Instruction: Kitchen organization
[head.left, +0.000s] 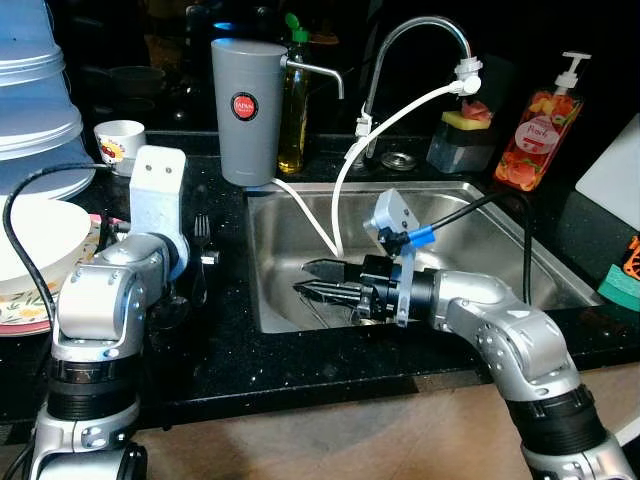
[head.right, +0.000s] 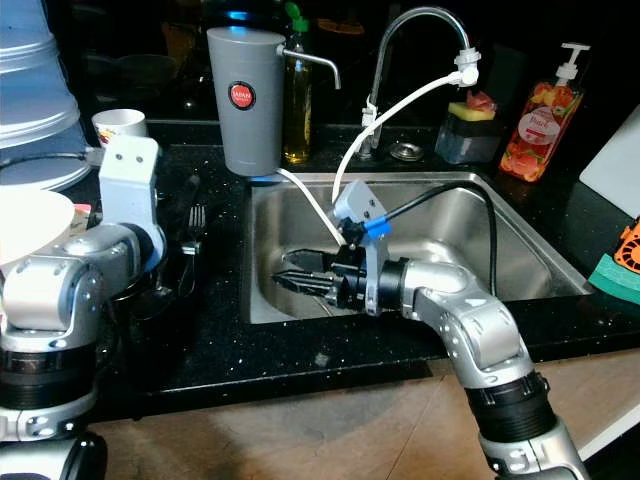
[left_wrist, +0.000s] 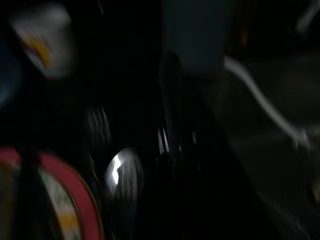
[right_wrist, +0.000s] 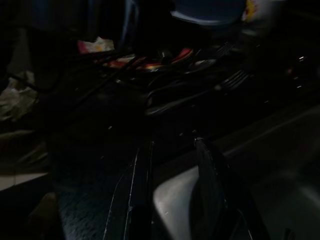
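Right tool (head.left: 322, 280), fingers parted and holding nothing, hovers above the sink (head.left: 480, 215), aimed toward nine o'clock. A fork (head.left: 201, 232) lies on the tabletop (head.left: 230, 350) beyond the rim. Clear that rim when reaching. Left tool's state: cannot tell.

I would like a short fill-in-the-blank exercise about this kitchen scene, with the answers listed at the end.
1. The right gripper reaches over the steel ____.
2. The grey canister carries a round ____ label.
3. The fork lies on the black ____, between the left arm and the sink.
4. The soap bottle with the fruit picture has a ____ pump on top.

Answers: sink; red; countertop; white
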